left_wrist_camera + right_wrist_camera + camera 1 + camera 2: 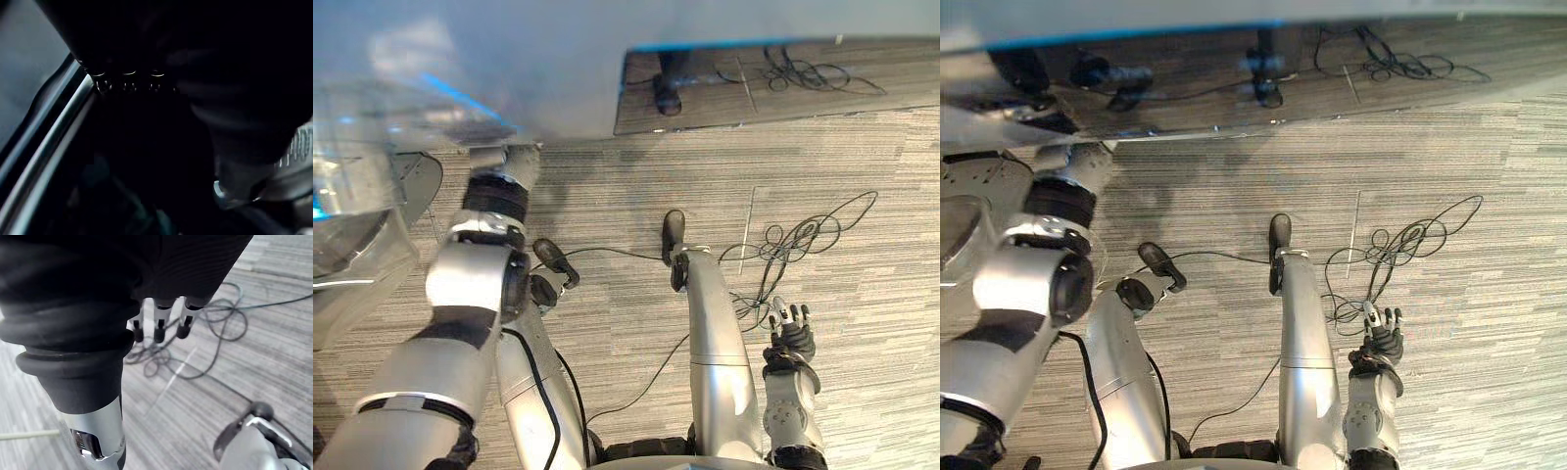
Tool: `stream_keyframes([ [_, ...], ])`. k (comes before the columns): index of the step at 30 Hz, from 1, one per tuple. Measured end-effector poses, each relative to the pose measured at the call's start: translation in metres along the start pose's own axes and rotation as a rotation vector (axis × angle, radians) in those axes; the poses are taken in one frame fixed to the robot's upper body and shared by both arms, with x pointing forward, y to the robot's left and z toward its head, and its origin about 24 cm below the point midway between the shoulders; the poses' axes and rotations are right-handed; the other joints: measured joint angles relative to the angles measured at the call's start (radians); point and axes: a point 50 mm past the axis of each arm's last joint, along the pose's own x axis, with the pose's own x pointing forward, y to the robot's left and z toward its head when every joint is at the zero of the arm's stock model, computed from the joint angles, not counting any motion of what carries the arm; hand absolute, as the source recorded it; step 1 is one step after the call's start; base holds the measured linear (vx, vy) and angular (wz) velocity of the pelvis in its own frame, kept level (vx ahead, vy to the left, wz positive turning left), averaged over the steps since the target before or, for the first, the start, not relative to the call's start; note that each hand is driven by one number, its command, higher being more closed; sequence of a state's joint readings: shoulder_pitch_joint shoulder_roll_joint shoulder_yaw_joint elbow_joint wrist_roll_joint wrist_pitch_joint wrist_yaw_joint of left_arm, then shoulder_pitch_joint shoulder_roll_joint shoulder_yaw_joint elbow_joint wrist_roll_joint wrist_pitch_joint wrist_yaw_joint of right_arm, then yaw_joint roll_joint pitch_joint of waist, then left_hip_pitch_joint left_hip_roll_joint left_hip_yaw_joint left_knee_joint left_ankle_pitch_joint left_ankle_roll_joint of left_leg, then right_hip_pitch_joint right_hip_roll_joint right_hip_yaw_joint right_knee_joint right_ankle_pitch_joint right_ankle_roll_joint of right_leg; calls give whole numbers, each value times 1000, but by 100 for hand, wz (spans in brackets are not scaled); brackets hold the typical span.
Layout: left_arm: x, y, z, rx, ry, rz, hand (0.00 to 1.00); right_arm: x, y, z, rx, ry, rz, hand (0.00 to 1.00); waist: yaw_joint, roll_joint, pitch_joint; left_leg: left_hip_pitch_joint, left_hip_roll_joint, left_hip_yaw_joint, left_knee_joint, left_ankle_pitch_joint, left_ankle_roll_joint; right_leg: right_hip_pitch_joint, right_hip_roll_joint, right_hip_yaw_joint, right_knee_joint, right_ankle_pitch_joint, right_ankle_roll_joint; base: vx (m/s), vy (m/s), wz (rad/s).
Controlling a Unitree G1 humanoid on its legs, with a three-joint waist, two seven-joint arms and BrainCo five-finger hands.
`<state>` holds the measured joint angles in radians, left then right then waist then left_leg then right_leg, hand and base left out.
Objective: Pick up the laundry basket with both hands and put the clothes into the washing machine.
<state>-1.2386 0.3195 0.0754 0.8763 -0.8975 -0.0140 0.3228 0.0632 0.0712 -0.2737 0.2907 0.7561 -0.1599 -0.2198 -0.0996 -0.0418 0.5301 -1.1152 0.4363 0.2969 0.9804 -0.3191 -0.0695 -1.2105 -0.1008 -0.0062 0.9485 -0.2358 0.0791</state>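
The washing machine (509, 69) takes up the upper part of the head views as a pale grey, blurred bulk with a thin blue edge. Its clear round door (352, 220) stands at the robot's left. Below it lies grey striped carpet (862, 284), which is mirrored in the machine's glossy dark panel at the far side.

The left arm reaches up and forward to the machine, just beside the door. In its wrist view the left hand (129, 81) sits in deep shadow next to a curved metal rim (49, 142) – whether it is open or closed, or has hold of anything, cannot be told, and the dark shapes past it are too dim to name.

The right hand (791, 338) hangs low at the robot's right side, well apart from the machine. Its fingers (159, 330) are straight and relaxed over bare carpet – it holds nothing.

The robot's own dark foot is mirrored in the glossy panel.
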Motion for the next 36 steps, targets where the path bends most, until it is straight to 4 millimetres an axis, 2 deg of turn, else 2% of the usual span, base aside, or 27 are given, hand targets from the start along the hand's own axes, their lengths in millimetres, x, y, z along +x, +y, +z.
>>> stream_keyframes([
  [2,-1,11,0,49,-17,-3,0,1,0,0,-11,9,2,0,0,0,0,20,1,7,-8,1,-1,14,5,5,-10,4,0,7,-8,-9],
  [4,0,20,5,231,-53,20,0,1,-1,0,-25,10,7,0,0,0,0,38,2,10,-24,5,-5,30,10,5,-25,8,-1,4,-7,-4],
  [5,-1,18,17,477,-119,34,0,1,0,1,-38,12,19,0,-1,0,0,56,1,12,-44,14,-6,45,11,4,-43,14,-1,0,0,0],
  [6,-1,16,20,543,-143,36,0,1,0,1,-42,13,23,0,-1,0,0,60,1,13,-48,16,-7,48,11,4,-45,16,-2,28,-30,2],
  [7,-8,4,30,944,-295,51,0,1,2,-1,-57,15,40,0,-2,0,0,82,-4,20,-71,27,-7,65,10,3,-57,20,-4,31,-20,3],
  [8,-13,-1,33,1072,-366,45,0,1,3,-1,-64,18,48,0,0,0,0,93,-6,22,-83,32,-6,76,9,2,-65,21,-6,53,-33,8],
  [10,-29,-10,27,1316,-528,11,0,1,5,-1,-64,10,65,0,1,0,0,161,-33,30,-145,56,-15,131,-6,-4,-93,21,-6,61,-47,20],
  [11,-32,-8,22,1345,-542,7,0,1,5,-1,-61,3,65,0,0,0,0,186,-39,33,-164,64,-17,154,-8,-4,-104,21,-6,56,-54,19],
  [13,-45,21,-7,1438,-489,4,0,2,1,2,-66,-17,53,0,-1,1,-1,304,-65,43,-252,90,-30,259,-23,-14,-157,23,-9,90,-53,16],
  [14,-49,33,-19,1458,-448,2,0,2,-1,3,-70,-17,45,0,1,1,-1,337,-75,48,-277,99,-29,287,-26,-17,-170,23,-9,98,-46,24],
  [16,-73,71,-62,1485,-287,-10,0,4,-9,4,-89,-12,18,0,5,4,-5,451,-111,64,-376,135,-33,383,-41,-25,-222,23,-9,118,-39,23],
  [17,-81,81,-76,1481,-233,-14,0,4,-11,4,-91,-11,11,0,7,4,-5,478,-120,67,-399,142,-35,409,-43,-27,-234,24,-9,146,-33,16],
  [19,-119,117,-129,1469,12,-59,0,5,-24,3,-102,0,-54,0,23,10,-32,568,-142,70,-469,160,-38,495,-54,-41,-279,24,-10,127,3,14],
  [20,-128,124,-140,1469,64,-73,0,5,-28,2,-115,6,-75,0,25,11,-48,580,-147,72,-482,164,-38,506,-57,-44,-288,24,-9,122,24,19],
  [23,-203,178,-211,1456,503,-157,0,4,-53,-5,-193,63,-170,0,40,33,-129,712,-179,71,-584,189,-36,652,-73,-75,-372,28,-2,131,30,20],
  [24,-219,189,-220,1439,588,-152,0,3,-58,-6,-210,74,-185,0,41,39,-148,734,-184,71,-602,193,-36,674,-75,-79,-388,30,0,105,35,12],
  [25,-251,213,-234,1393,763,-112,0,0,-68,-11,-232,104,-218,0,52,50,-187,783,-195,78,-643,201,-37,718,-77,-80,-420,33,6,110,24,3],
  [27,-302,253,-242,1291,1021,35,0,-5,-87,-20,-268,169,-289,0,61,77,-241,859,-208,84,-703,217,-48,802,-81,-102,-473,38,14,118,24,13],
  [30,-339,295,-226,1138,1161,318,0,-20,-114,-36,-298,276,-383,0,71,109,-319,949,-226,63,-795,256,-57,908,-88,-149,-534,39,17,86,-1,37],
  [34,-381,324,-209,954,1259,565,0,-37,-137,-53,-356,419,-426,0,78,122,-418,1039,-230,37,-889,296,-68,1029,-81,-208,-617,51,24,74,-2,29],
  [36,-382,323,-210,924,1260,572,0,-42,-141,-60,-386,468,-417,0,83,116,-442,1062,-232,4,-920,325,-69,1088,-76,-252,-656,61,26,27,-23,61],
])
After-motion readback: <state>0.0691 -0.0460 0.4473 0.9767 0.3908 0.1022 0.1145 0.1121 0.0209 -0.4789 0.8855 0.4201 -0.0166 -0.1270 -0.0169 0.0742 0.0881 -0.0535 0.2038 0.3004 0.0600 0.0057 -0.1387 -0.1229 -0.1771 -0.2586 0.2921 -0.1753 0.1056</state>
